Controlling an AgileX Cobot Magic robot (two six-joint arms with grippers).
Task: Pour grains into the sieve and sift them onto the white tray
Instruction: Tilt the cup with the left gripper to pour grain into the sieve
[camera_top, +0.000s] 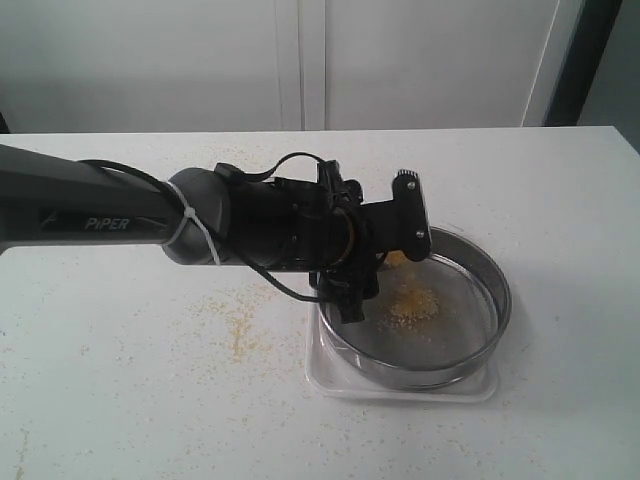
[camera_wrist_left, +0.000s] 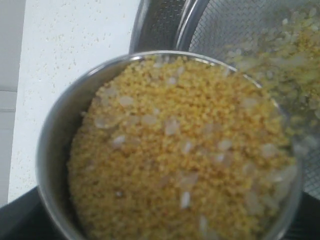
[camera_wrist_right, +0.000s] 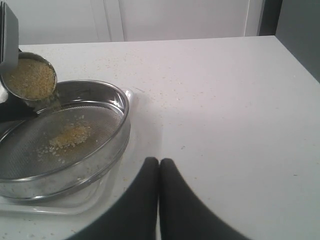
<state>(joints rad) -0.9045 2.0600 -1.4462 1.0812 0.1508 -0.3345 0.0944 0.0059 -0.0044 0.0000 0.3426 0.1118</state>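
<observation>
**A:** Where are the grains (camera_wrist_left: 180, 150)?

**B:** Most of them fill a small steel cup (camera_wrist_right: 30, 77) nearly to the brim: a yellow mass with paler, longer kernels scattered through it. A smaller heap (camera_top: 413, 303) lies on the mesh of the sieve (camera_top: 497, 300), near its middle. In the left wrist view, blurred grains show just past the cup's lip, over the mesh.

**A:** And the cup itself?

**B:** It is tipped over the far left edge of the sieve, with its mouth leaning towards the mesh.

**A:** What has hold of it?

**B:** The left gripper (camera_top: 385, 250) is clamped on the cup. One dark finger stands along the cup's side. The left arm (camera_top: 110, 215) reaches in from the left edge of the scene.

**A:** What is the sieve resting on?

**B:** It sits on the white tray (camera_top: 330, 380), whose rounded corners show beneath the steel ring on the near side. Both are right of the middle of the white speckled table (camera_top: 120, 420).

**A:** Anything around them?

**B:** Loose grains (camera_top: 235, 325) are sprinkled on the table left of the tray.

**A:** And the right gripper (camera_wrist_right: 159, 162)?

**B:** Its two black fingers are pressed together with nothing between them. It hangs high over bare table, right of the sieve and apart from it.
</observation>
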